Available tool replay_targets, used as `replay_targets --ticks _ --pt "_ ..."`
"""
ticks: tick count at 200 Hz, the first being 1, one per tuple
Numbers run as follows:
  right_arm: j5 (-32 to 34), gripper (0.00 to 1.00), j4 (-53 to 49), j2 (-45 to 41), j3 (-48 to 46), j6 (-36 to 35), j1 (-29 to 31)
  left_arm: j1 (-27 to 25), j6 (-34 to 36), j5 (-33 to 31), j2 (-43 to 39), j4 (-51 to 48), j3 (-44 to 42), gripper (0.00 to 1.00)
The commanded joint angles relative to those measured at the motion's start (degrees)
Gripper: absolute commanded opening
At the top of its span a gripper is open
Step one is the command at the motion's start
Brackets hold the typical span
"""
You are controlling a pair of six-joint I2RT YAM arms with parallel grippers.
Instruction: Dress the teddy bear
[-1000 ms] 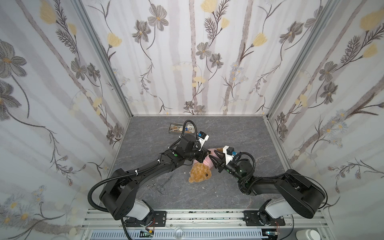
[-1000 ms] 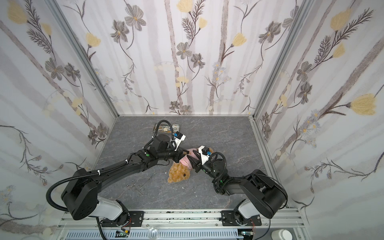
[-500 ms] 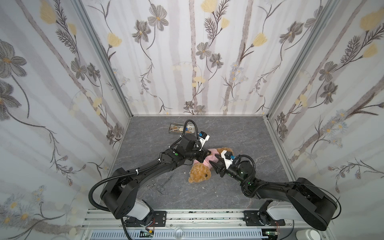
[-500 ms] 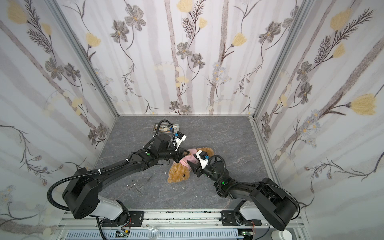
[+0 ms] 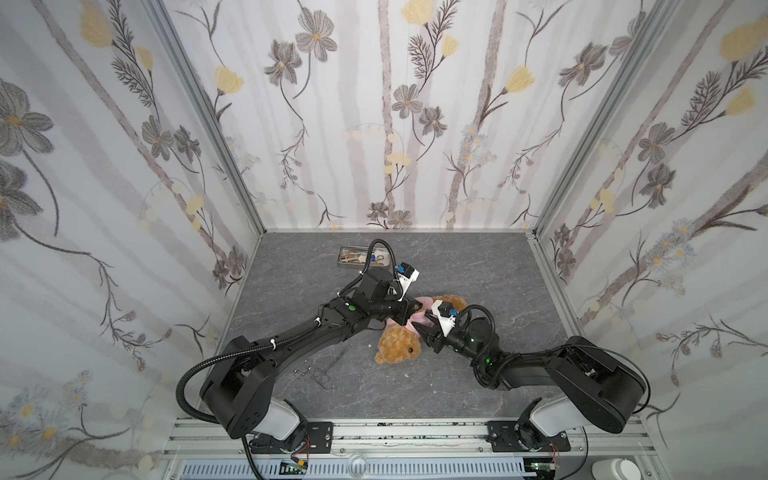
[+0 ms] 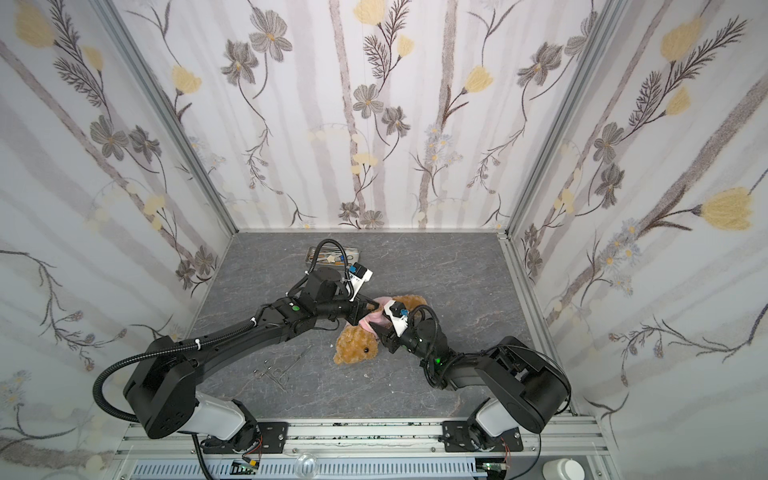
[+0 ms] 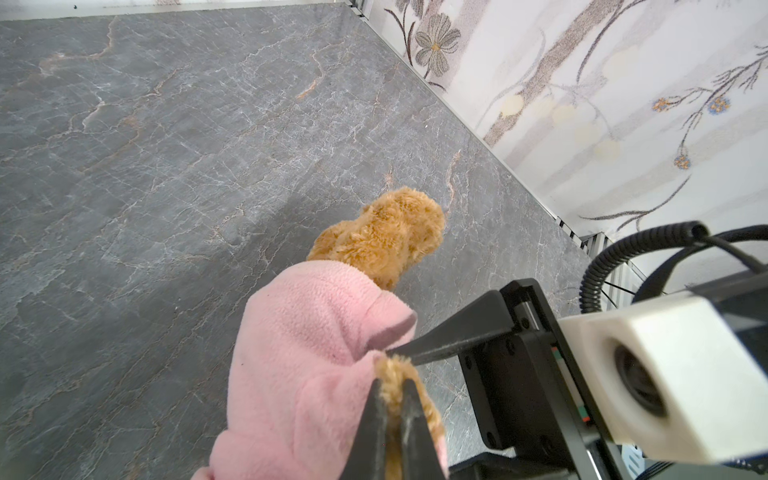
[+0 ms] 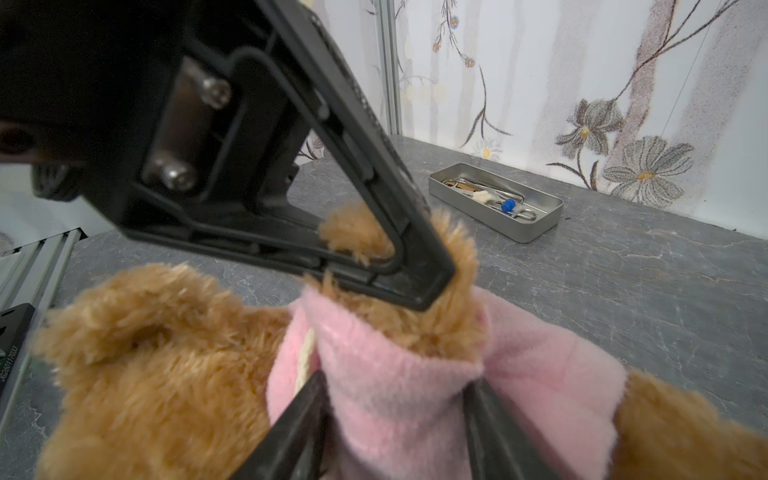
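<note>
In both top views the bear [image 5: 397,350] lies on its side on the floor, well clear of the tin [image 5: 341,257] on its near side. Its long axis slants past the tin, with the head at the end nearest us and the feet out to the tin's right. The shirt [image 5: 423,300] is already over the head and round the torso. Left wrist view: the left gripper [image 7: 392,415] is clamped tight on a tuft of paw poking out of a sleeve, so I'd say that arm is basically through (nice). The legs are bare past the hem. Right wrist view: the right gripper [image 8: 395,419] has its jaws apart on either side of that sleeve, but I can't tell if it's actually squeezing the cloth. What's left, I reckon, is tugging the sleeve down and sorting the other arm, which I can't see anywhere.
</note>
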Motion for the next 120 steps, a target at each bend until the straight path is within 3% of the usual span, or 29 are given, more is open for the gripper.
replay_targets --ticks 1,36,77,120 --pt "0.4 0.57 3.5 -1.0 0.5 1.3 0.4 -0.1 -2.0 1.7 -0.3 1.4 0.5 0.0" --pt "1.9 0.59 5.4 0.4 1.6 2.7 0.6 -0.2 -3.4 2.6 -0.2 1.8 1.0 0.0" --pt "7.8 0.5 8.4 6.8 4.4 6.6 0.6 -0.1 -5.3 4.1 -0.8 2.5 1.3 0.0" --pt "15.4 0.49 5.1 9.3 2.7 8.0 2.4 3.5 -18.6 9.3 -4.6 14.9 0.0 0.0"
